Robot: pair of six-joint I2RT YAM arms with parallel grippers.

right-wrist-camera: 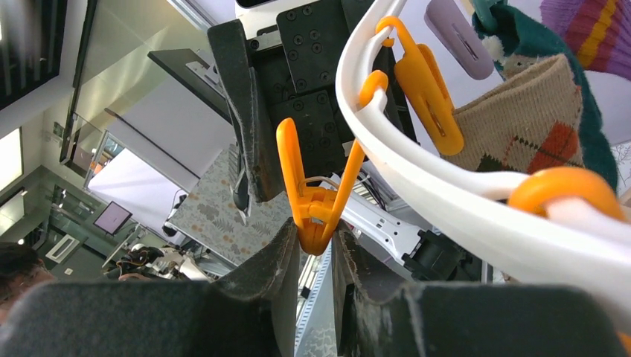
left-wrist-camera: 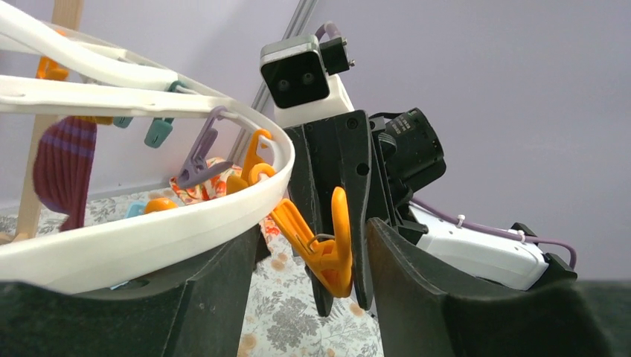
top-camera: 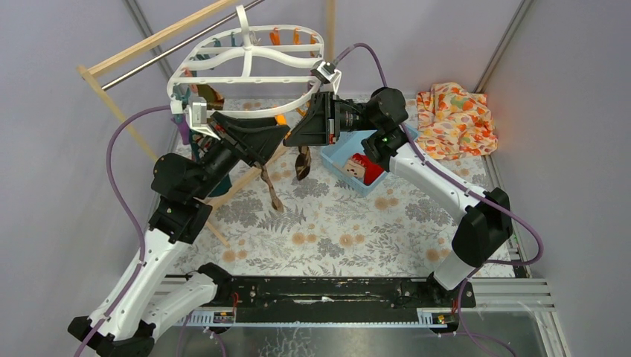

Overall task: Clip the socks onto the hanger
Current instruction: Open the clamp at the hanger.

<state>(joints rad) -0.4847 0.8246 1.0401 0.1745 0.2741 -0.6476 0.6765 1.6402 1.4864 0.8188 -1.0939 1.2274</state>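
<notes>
Socks are recorded in several places. An argyle sock point(right-wrist-camera: 521, 126), a teal sock point(right-wrist-camera: 599, 111) and a maroon striped sock point(left-wrist-camera: 63, 163) are pegged to the hanger point(top-camera: 244, 63). Two brown socks point(top-camera: 271, 190) are seen dangling under its near rim; what holds them cannot be told. The hanger is hooked on the metal rod point(top-camera: 149, 63) of the wooden rack point(top-camera: 119, 111) at the far left. An orange peg point(right-wrist-camera: 312, 201) on the near rim is clamped at its lower end by the right fingers point(right-wrist-camera: 275, 268). The left fingers point(left-wrist-camera: 417, 282) are held apart, one under the rim, with that peg between them. On the surface point(top-camera: 335, 223), a red sock point(top-camera: 362, 165) is noted in a blue bin point(top-camera: 338, 156), and an orange floral cloth point(top-camera: 454, 119) at the far right.
</notes>
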